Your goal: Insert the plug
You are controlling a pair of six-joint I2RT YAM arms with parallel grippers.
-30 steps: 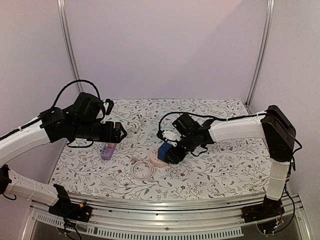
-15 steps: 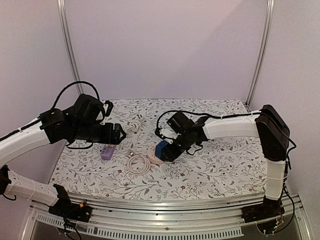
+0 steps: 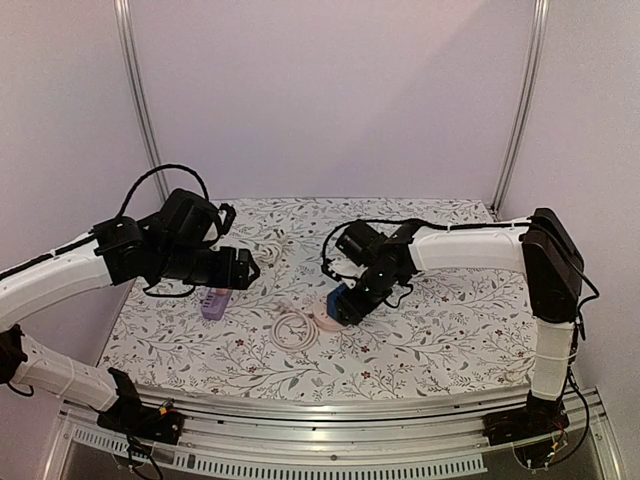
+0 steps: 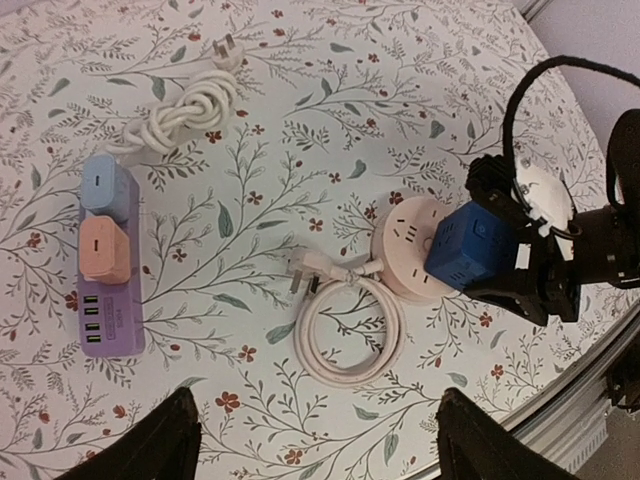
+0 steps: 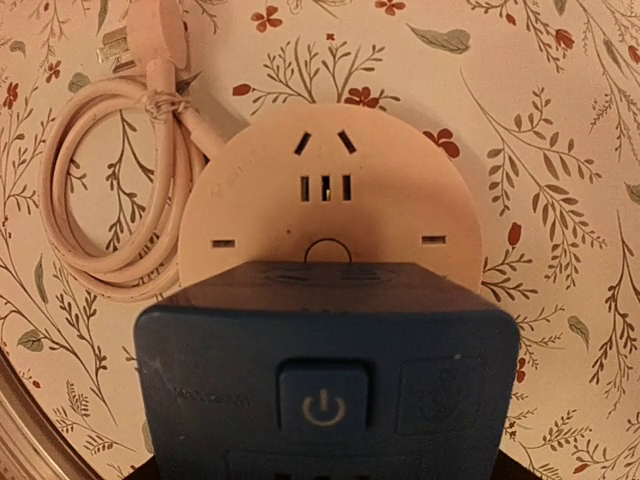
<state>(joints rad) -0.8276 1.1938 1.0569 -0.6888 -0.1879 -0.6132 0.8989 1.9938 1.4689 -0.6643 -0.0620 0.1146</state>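
Holding the blue plastic cube plug with the power button in my right gripper, fingers clamped on its sides, I have it over the right edge of the round pale-pink socket hub. I judge this to be the alignment step. The cube's underside is hidden, so I cannot tell whether its pins touch the hub's face. The next move calls for squaring the pins to one set of slots and then pressing straight down, without the hub sliding on the floral-print table.

Just beside the hub lies its pink coiled cord. Farther left, my left gripper hangs above the table with fingers spread wide, holding nothing. Beneath it is the purple rectangular power strip. A peach adapter and a pale-blue adapter are seated on the strip. Farthest off is the knotted white cable.

Counted: one cube, one hub, one pink cord, one strip, two adapters, one white cable.
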